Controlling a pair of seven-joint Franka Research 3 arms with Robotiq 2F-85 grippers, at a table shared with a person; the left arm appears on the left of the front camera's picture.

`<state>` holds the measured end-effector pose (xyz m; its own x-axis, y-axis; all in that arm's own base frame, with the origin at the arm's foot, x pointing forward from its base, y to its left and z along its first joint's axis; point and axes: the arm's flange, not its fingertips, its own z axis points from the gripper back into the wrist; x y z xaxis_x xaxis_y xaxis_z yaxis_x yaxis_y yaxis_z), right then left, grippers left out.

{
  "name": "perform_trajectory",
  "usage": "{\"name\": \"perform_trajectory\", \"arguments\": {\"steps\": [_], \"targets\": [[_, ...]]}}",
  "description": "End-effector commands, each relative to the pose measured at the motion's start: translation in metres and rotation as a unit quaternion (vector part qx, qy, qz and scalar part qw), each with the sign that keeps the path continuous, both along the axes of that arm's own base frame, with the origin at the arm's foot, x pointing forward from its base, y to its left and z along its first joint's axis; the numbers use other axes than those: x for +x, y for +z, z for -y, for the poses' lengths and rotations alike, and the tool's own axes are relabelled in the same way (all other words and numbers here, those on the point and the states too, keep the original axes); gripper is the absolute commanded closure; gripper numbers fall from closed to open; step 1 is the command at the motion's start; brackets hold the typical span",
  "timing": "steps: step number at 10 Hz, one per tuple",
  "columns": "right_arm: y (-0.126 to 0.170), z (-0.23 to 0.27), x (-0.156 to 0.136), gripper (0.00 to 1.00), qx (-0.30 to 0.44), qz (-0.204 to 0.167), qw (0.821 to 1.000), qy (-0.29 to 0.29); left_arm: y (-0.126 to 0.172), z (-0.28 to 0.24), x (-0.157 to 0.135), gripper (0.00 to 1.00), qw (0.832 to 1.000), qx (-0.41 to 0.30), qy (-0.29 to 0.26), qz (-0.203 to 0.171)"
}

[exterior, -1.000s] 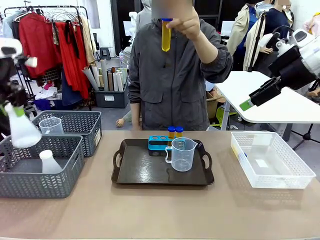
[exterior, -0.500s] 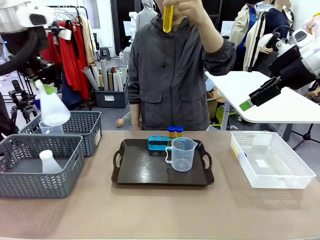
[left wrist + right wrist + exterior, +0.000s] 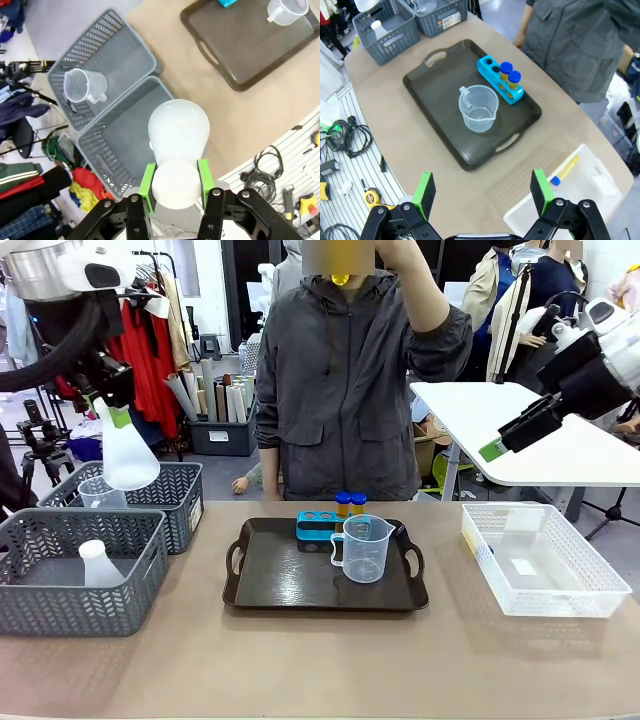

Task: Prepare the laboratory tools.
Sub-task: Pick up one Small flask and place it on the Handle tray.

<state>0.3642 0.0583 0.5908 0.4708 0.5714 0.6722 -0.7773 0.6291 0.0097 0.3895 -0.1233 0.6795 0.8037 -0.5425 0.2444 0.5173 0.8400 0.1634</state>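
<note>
While left pincer clamps conical flask at neck, long axis near-upright, base downward, right pincer spread wide, empty.

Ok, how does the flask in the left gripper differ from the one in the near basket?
The held flask hangs in the air, tilted, neck clamped by the left gripper; the basket flask stands upright and free in the near grey basket. Both are translucent white and conical.
</note>
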Motion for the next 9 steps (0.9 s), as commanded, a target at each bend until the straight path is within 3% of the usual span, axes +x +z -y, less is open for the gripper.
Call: {"name": "perform_trajectory", "arguments": {"steps": [1,3,6,9], "targets": [[0.001,-0.001,0.001,0.00,0.012,-0.001,1.000,0.004,0.000,0.000,-0.001,1.00,1.000,-0.001,0.002,0.000],[0.001,-0.001,0.001,0.00,0.012,-0.001,1.000,0.004,-0.001,0.000,0.000,1.00,1.000,0.000,0.000,-0.001],[0.001,-0.001,0.001,0.00,0.012,-0.001,1.000,0.004,0.020,0.046,0.006,1.00,0.998,0.016,-0.062,0.028],[0.001,-0.001,0.001,0.00,0.012,-0.001,1.000,0.004,0.006,0.101,0.028,1.00,0.991,0.004,-0.123,0.042]]}}
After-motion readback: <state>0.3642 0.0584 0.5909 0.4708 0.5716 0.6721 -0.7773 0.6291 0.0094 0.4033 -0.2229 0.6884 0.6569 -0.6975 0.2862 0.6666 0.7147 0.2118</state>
